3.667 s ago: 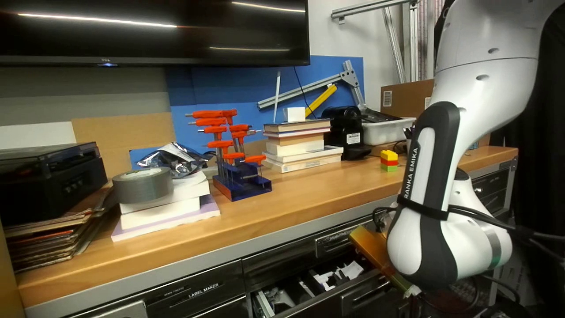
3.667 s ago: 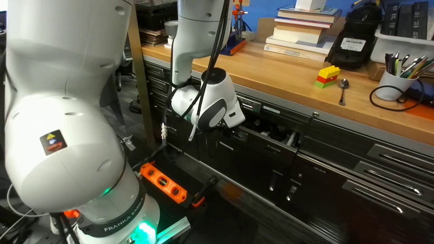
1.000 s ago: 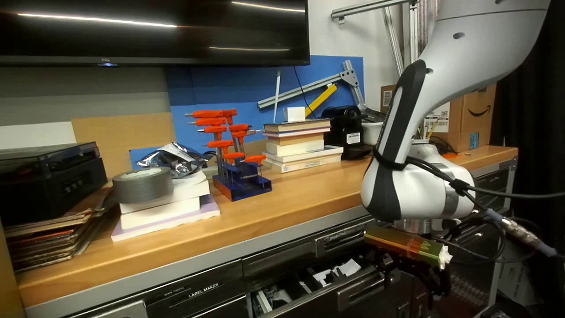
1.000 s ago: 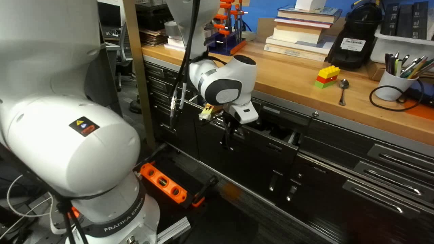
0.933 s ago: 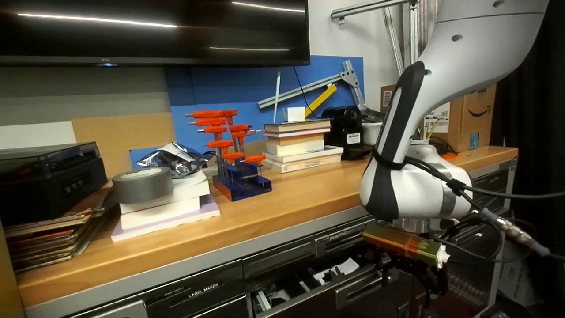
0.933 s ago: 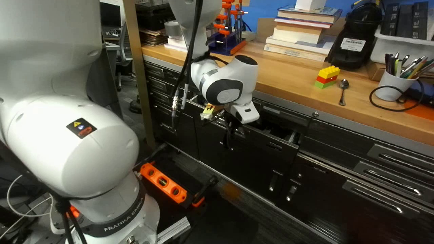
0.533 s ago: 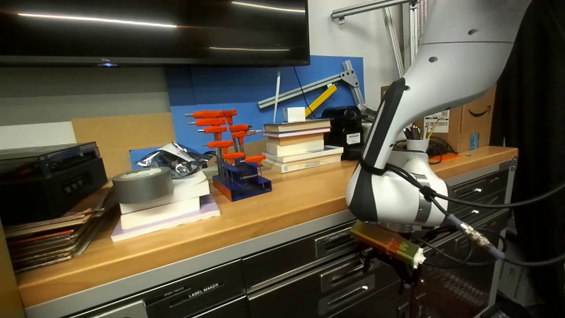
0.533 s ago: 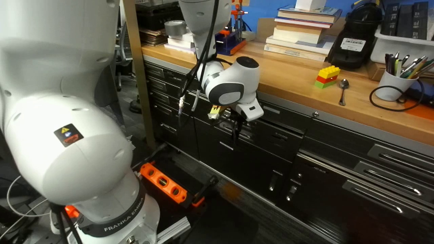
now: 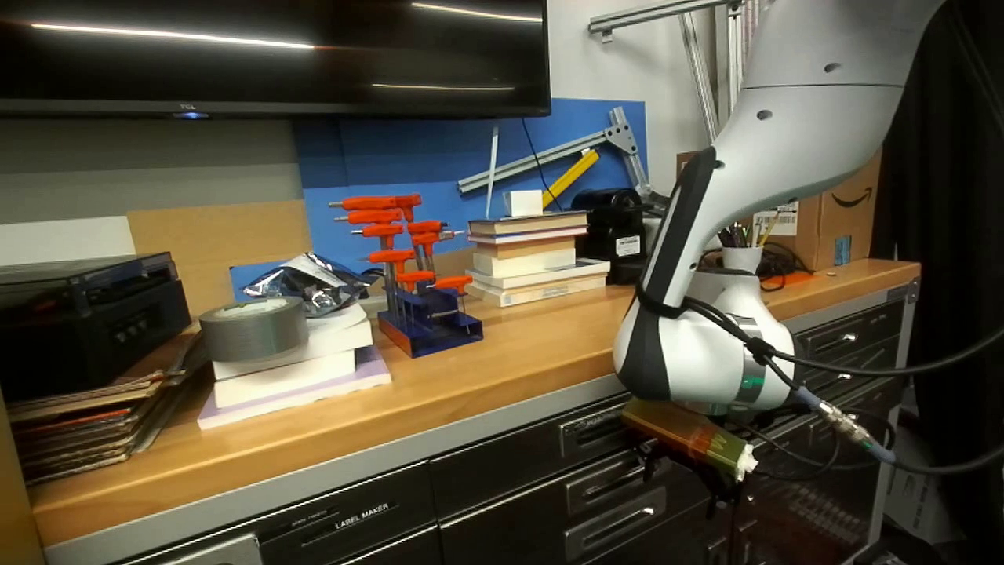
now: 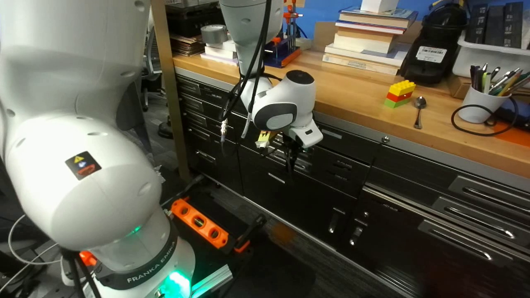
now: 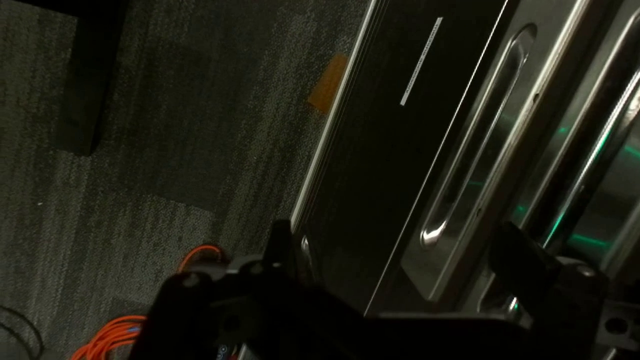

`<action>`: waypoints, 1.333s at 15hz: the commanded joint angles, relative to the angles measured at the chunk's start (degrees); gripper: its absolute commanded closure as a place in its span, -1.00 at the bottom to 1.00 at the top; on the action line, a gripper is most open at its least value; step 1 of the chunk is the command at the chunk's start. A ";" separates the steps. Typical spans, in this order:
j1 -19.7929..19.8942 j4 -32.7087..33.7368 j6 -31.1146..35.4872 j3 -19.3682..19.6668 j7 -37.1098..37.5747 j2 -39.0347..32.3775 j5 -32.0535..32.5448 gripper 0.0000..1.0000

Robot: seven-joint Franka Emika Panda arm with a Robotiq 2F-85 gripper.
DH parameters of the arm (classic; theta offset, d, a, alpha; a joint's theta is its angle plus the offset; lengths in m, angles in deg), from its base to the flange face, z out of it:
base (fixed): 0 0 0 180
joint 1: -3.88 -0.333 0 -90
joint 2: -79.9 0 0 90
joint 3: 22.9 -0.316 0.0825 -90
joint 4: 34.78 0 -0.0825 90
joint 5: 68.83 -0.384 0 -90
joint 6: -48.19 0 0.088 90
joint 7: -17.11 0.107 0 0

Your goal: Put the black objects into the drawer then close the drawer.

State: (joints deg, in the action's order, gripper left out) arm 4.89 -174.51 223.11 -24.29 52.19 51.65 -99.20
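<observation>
Arm bent, wrist low, pincer spread wide — pointing downward, it seems

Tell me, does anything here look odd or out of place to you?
Nothing looks spilled or broken. The oddest thing is the spoon lying on the wooden worktop beside toy bricks: cutlery seems strange among books and orange-handled tools. The crumpled silvery bag near the tape roll also looks untidy.

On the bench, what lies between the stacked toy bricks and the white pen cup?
In an exterior view: a metal spoon, nearer the bricks, then part of a black cable loop by the cup.
</observation>
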 commanded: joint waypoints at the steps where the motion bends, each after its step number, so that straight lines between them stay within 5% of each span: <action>1: -12.18 -3.70 -7.18 12.96 7.36 2.86 6.07 -1.00; 4: -21.16 -7.47 -16.26 23.11 17.96 5.79 17.33 -1.00; 9: -26.05 -12.03 -24.96 28.94 28.55 15.87 39.51 -1.00; 13: -19.70 -13.60 -31.59 23.74 30.22 27.63 55.18 -1.00; 14: -23.78 -14.20 -33.22 27.69 26.41 30.57 54.75 -1.00; 15: -15.42 -13.94 -35.42 19.63 25.25 33.37 56.46 -1.00; 20: -7.51 -13.26 -43.55 9.43 4.67 45.29 50.01 -1.00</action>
State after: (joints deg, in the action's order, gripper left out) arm -6.82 -186.80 183.93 -9.72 68.06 88.69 -45.45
